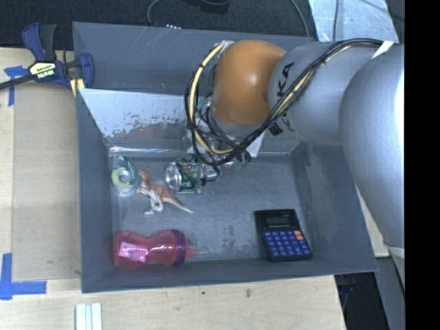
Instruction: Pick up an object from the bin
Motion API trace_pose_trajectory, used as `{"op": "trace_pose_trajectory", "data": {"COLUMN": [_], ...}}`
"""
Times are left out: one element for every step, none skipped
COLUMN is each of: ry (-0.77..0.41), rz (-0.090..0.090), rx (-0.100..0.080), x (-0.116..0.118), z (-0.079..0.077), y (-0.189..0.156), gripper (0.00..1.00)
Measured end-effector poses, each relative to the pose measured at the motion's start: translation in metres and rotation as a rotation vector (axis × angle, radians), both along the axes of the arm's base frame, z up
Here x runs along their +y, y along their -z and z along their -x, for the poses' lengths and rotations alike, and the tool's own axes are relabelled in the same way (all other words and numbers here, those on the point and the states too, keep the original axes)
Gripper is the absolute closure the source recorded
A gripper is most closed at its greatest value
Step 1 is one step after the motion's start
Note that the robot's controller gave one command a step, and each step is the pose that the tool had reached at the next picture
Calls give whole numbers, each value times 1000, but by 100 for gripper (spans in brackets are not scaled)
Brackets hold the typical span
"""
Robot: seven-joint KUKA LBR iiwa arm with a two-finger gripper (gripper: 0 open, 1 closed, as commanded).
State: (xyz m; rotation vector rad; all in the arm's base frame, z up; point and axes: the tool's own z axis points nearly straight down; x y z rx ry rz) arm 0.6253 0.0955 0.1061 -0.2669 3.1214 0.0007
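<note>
My gripper (187, 175) hangs low over the bin's middle, below the arm's wrist. Just to its lower left, close to or touching it, lies a small orange and white toy dinosaur (162, 196) on its side. Further left, against the bin's left wall, sits a small round clear and green thing (124, 177). I see nothing clearly held by the gripper.
A pink plastic bottle (151, 248) lies on its side along the front wall at the left. A black calculator (283, 234) with blue keys rests at the front right. The arm and its orange cover hang over the back right of the bin.
</note>
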Motion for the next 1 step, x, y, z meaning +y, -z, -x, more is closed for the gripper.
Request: {"op": "trace_pose_trajectory", "data": {"ry": [-83], "rz": [1], "rx": [2], "x": [-3], "z": [-2], "y": [20], "gripper": [0]}}
